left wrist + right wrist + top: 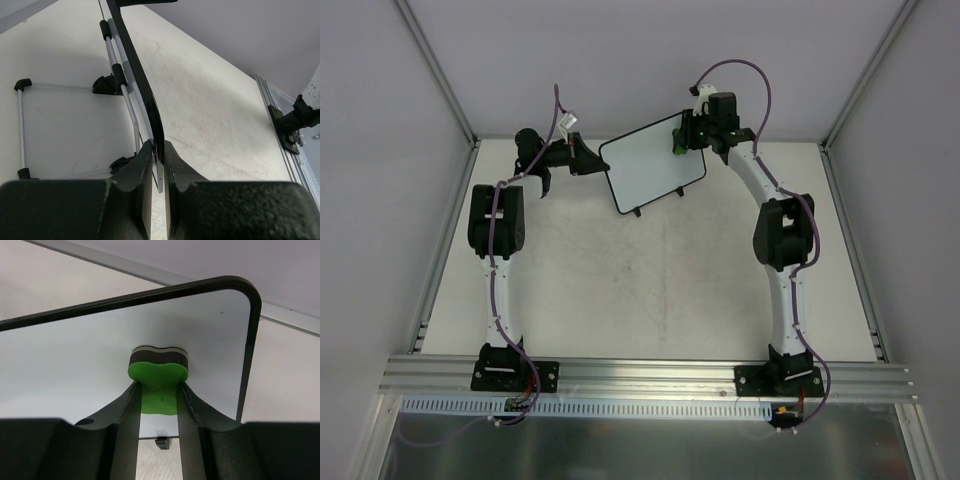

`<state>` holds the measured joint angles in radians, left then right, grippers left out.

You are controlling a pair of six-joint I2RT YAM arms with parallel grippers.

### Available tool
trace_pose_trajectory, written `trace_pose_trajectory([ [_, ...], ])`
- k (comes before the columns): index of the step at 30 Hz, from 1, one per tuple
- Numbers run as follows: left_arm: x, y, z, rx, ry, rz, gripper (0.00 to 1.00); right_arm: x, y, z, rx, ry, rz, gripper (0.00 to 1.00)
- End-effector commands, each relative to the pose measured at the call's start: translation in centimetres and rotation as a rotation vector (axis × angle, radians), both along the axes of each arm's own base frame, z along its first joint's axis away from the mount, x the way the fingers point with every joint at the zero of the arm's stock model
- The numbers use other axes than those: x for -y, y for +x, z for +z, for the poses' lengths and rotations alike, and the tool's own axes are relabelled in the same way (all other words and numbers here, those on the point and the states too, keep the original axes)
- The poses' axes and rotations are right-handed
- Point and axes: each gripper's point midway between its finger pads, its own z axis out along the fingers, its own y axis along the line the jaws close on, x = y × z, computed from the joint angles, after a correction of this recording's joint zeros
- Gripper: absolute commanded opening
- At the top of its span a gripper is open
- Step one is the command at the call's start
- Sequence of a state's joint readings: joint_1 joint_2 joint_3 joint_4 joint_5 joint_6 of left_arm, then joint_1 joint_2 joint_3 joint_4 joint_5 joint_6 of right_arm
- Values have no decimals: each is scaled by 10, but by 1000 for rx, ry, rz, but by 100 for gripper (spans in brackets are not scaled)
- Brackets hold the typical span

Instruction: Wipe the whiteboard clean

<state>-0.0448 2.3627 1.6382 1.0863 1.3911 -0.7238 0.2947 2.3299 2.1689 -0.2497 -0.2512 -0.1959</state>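
Observation:
The whiteboard (653, 162), white with a thin black frame and two small black feet, stands tilted at the back middle of the table. Its face looks blank. My left gripper (592, 160) is shut on its left edge; in the left wrist view (158, 152) the black frame (142, 82) runs edge-on between the jaws. My right gripper (682, 138) is shut on a green eraser (158, 380), whose dark pad is pressed against the board face (75, 355) near the upper right corner. The eraser shows as a green spot in the top view (676, 140).
White table (650, 290) with grey walls at the sides and back. An aluminium rail (650, 375) with both arm bases runs along the near edge. The board's wire stand (22, 130) rests on the table behind it.

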Motion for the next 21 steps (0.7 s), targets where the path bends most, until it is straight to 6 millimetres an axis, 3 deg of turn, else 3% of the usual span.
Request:
trace_pose_trajectory([
  [1, 2, -29, 16, 97, 30, -129, 0, -5, -2, 69, 140, 45, 14, 0],
  [10, -3, -30, 17, 122, 19, -78, 0, -10, -12, 82, 179, 84, 44, 0],
  [14, -5, -31, 18, 130, 13, -64, 0, -11, -23, 101, 217, 111, 68, 0],
  [15, -6, -30, 18, 121, 10, -60, 0, -11, -27, 117, 251, 129, 74, 0],
  [16, -7, -30, 18, 125, 10, -60, 0, -10, -31, 113, 241, 129, 75, 0],
  [18, -7, -30, 16, 115, 10, -61, 0, -9, -40, 131, 266, 141, 78, 0],
  [21, -7, -30, 16, 113, 10, -61, 0, -5, -50, 135, 273, 139, 79, 0],
])
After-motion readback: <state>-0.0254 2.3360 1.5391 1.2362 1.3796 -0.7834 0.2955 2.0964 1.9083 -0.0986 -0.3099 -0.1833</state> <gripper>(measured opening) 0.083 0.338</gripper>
